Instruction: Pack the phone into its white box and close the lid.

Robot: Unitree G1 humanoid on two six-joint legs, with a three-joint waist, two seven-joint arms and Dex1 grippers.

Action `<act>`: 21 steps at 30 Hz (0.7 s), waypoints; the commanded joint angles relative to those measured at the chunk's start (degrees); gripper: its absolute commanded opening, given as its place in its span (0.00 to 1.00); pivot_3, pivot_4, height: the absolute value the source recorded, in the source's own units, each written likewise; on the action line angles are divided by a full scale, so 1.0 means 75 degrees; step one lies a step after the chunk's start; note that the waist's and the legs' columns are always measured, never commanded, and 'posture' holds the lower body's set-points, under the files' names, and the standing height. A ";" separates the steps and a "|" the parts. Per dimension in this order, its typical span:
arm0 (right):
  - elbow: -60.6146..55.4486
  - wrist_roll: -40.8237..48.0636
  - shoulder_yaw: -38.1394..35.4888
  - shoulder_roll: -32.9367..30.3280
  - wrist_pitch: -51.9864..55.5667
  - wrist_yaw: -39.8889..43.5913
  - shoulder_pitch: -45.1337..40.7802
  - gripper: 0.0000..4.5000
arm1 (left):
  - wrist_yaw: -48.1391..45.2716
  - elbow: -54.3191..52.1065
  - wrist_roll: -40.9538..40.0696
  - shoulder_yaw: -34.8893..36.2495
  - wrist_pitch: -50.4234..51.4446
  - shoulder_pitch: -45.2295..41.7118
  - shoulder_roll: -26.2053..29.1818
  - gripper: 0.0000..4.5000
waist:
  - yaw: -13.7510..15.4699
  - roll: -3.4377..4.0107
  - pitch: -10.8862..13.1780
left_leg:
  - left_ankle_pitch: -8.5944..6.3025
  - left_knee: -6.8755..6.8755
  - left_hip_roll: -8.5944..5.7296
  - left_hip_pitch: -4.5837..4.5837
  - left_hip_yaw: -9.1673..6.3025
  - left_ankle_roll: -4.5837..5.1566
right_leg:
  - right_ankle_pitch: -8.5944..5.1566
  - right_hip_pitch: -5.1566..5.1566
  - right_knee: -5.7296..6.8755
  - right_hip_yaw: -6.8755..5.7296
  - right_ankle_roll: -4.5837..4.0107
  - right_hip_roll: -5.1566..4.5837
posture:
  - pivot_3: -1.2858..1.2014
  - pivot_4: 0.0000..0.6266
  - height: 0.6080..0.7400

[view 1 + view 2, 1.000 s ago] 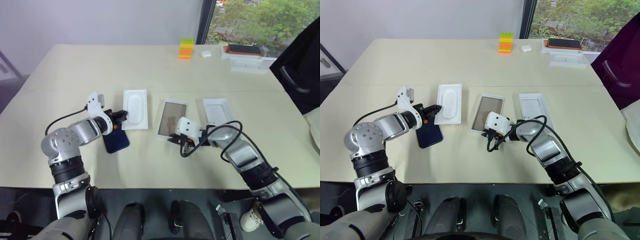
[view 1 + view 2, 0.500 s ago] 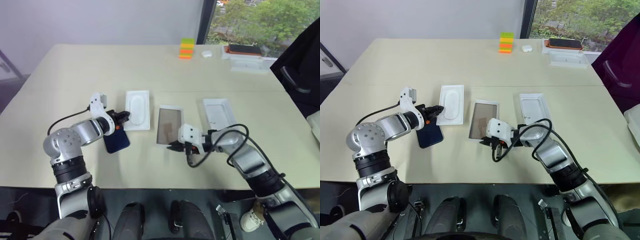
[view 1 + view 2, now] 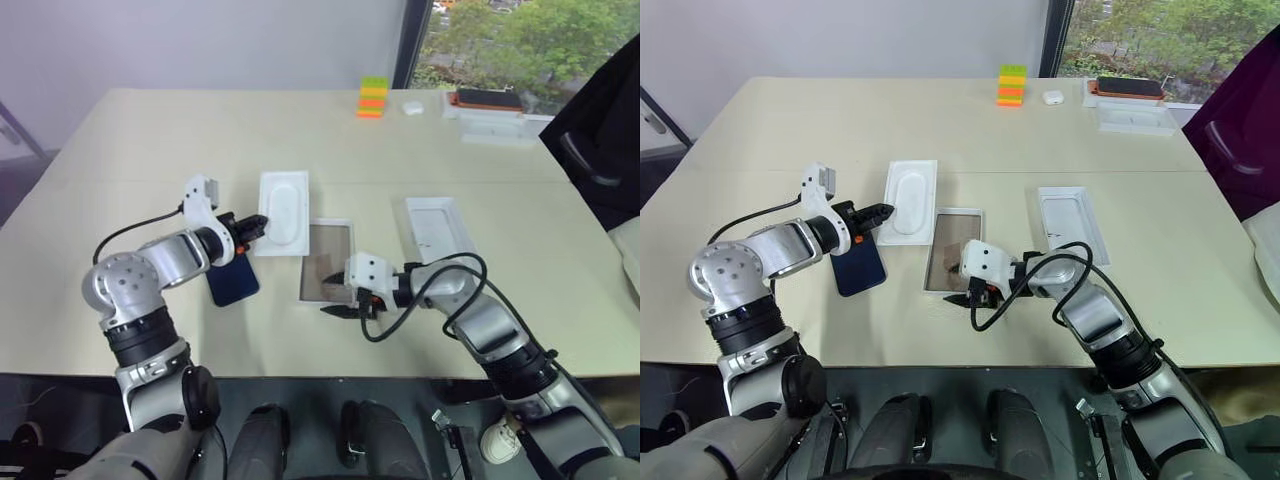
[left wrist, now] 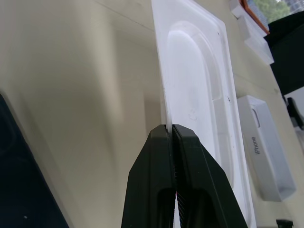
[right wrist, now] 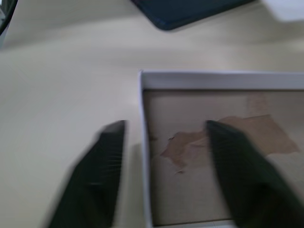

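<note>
Two black fingers of the left gripper are being kept pinched on the thin white insert. The right gripper is being held open over the white box, which is empty. The phone is lying just beside the insert on the table.

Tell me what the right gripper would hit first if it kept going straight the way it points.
Probably the near rim of the white box: the right gripper straddles that wall, open, with the tan floor just beyond. Further on lies the phone. Its height above the rim is unclear.
</note>
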 commanded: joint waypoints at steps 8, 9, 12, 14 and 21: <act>-0.0792 0.2404 -0.2723 -0.1035 0.0993 0.0733 0.0255 0.66 | 0.0395 -0.1116 -0.0103 0.0193 0.1033 0.0067 -0.0968 0.00 | 0.0016 -0.0009 0.0001 | -0.0001 0.0001 -0.0006 -0.0002 -0.0009 0.0001 | 0.0000 0.0007 -0.0009 -0.0002 0.0000 -0.0004 | 0.52 0.24 1.00; -0.0680 0.2343 -0.2801 -0.1193 0.0874 0.0768 0.0354 0.66 | 0.0459 -0.1169 -0.0055 0.0131 0.1112 0.0119 -0.1047 0.00 | 0.0006 -0.0009 0.0001 | -0.0001 0.0001 -0.0007 -0.0001 -0.0007 0.0002 | -0.0001 0.0010 -0.0011 -0.0002 0.0001 -0.0004 | 0.52 0.24 1.00; -0.0508 0.2430 -0.3004 -0.1442 0.0779 0.0829 0.0535 0.66 | 0.0486 -0.1275 -0.0111 -0.0114 0.1169 0.0346 -0.1181 0.00 | -0.0031 -0.0009 0.0001 | -0.0003 -0.0001 -0.0007 0.0001 0.0000 0.0004 | -0.0016 0.0008 -0.0013 0.0001 0.0024 -0.0001 | 0.52 0.24 1.00; -0.0435 0.2467 -0.3080 -0.1479 0.0695 0.0809 0.0579 0.66 | 0.0527 -0.1323 -0.0039 -0.0278 0.1169 0.0453 -0.1236 0.00 | -0.0051 -0.0008 0.0002 | -0.0003 -0.0003 -0.0004 0.0005 0.0000 0.0005 | -0.0016 0.0007 -0.0010 0.0005 0.0024 0.0003 | 0.52 0.24 1.00; -0.0149 0.2343 -0.3033 -0.1367 0.0399 0.0583 0.0467 0.66 | 0.0542 -0.1409 0.0372 -0.0766 0.1154 0.0723 -0.1477 0.00 | 0.0001 -0.0008 0.0002 | -0.0003 -0.0003 -0.0004 0.0001 -0.0002 0.0005 | -0.0017 0.0006 -0.0010 0.0002 0.0025 0.0003 | 0.52 0.24 1.00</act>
